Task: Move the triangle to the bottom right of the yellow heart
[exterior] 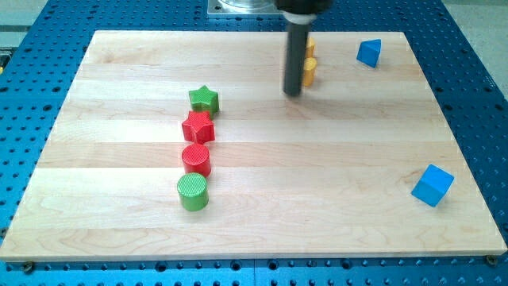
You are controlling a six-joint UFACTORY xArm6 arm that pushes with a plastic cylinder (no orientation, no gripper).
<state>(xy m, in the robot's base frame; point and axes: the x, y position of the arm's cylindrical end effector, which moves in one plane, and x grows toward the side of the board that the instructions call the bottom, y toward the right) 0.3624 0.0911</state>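
1. My tip (293, 94) rests on the wooden board (119, 222) near the view's top; it is a bare rod with no fingers, holding nothing.
2. The rod hides most of the yellow block (310, 70) just to its right, so its heart shape cannot be made out.
3. The blue triangle (368, 52) sits further right, apart from the yellow block.
4. A blue cube (432, 185) lies at the lower right.
5. At centre-left, running downward: green star (204, 99), red star (198, 127), red cylinder (196, 159), green cylinder (192, 192).
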